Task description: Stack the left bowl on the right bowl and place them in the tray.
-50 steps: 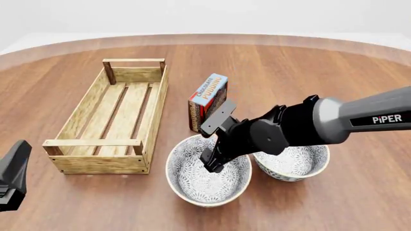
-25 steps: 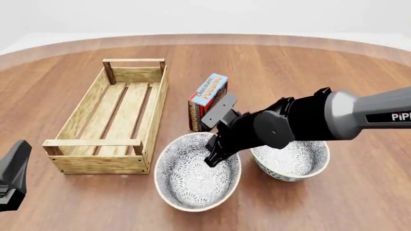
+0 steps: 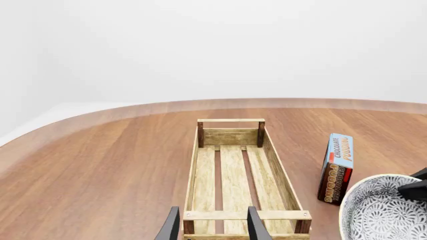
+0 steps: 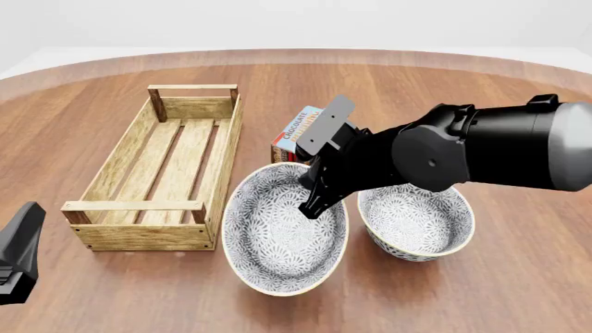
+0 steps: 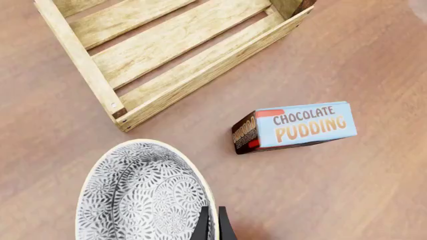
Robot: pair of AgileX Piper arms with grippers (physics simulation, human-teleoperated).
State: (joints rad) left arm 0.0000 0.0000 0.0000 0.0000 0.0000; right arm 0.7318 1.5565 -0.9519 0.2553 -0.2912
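Observation:
The left bowl (image 4: 277, 243), white with a grey floral pattern, hangs tilted just above the table, and my right gripper (image 4: 315, 206) is shut on its far rim. In the right wrist view the thin fingers (image 5: 202, 226) pinch that rim of the left bowl (image 5: 140, 195). The matching right bowl (image 4: 416, 223) rests on the table beside it, partly under the right arm. To the left lies the tray (image 4: 120, 156), a long light-wood crate with nothing in it. My left gripper (image 3: 212, 227) is open near the tray's (image 3: 291, 192) near end, holding nothing.
A chocolate pudding box (image 4: 298, 132) stands upright just behind the two bowls, between them and the tray; it also shows from the wrists as the pudding box (image 5: 300, 127) (image 3: 337, 167). The left arm (image 4: 16, 253) sits at the table's near left.
My right gripper has risen with the left bowl's rim in it. The bowl has come off the table and tilted. The right bowl, tray and left arm have not moved.

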